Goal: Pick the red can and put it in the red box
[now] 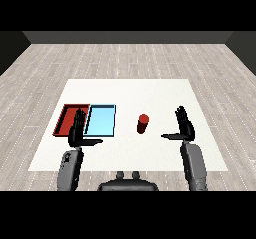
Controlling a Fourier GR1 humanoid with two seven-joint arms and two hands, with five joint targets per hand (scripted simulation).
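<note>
Currently, by label:
Red can (143, 123): upright on the white table (130, 90), about midway between its left and right edges and nearer the front edge, apart from both hands.
Handling: likely light, rigid and smooth; a small cylinder that could tip or slip, best wrapped around the mid-height of its side wall.
Right hand (185, 124): released, fingers straight, thumb out toward the can, holding nothing.
Left hand (77, 131): also released, over the seam between the trays.
Red tray (64, 118): near the table's left edge, with the light blue tray (101, 121) just beside it, between it and the can.
</note>
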